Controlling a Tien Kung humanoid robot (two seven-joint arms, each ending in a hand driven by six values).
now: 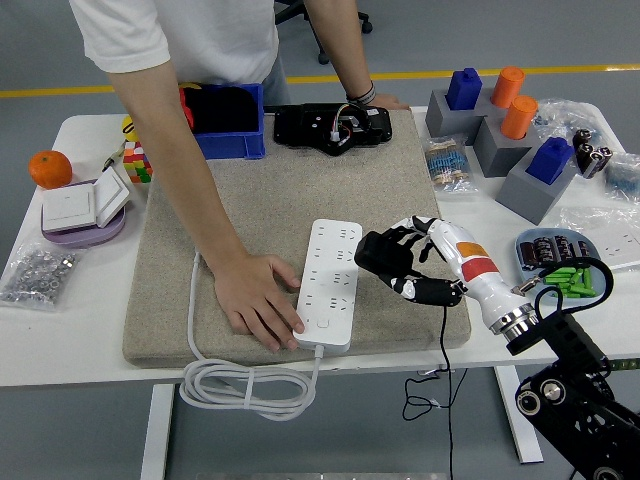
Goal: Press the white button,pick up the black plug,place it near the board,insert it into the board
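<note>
White table under grey mat, orange, blue bin.

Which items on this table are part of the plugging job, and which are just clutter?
In the job: white power strip, black plug held in the right hand, person's hand steadying the strip.

Lying about: orange, blue bin, grey blocks, bag of screws, wall switch.

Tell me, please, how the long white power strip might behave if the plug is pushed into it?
The long white power strip looks rigid and light, so it could slide. The person's hand bracing its side probably prevents that. Its coiled white cable looks floppy.
</note>
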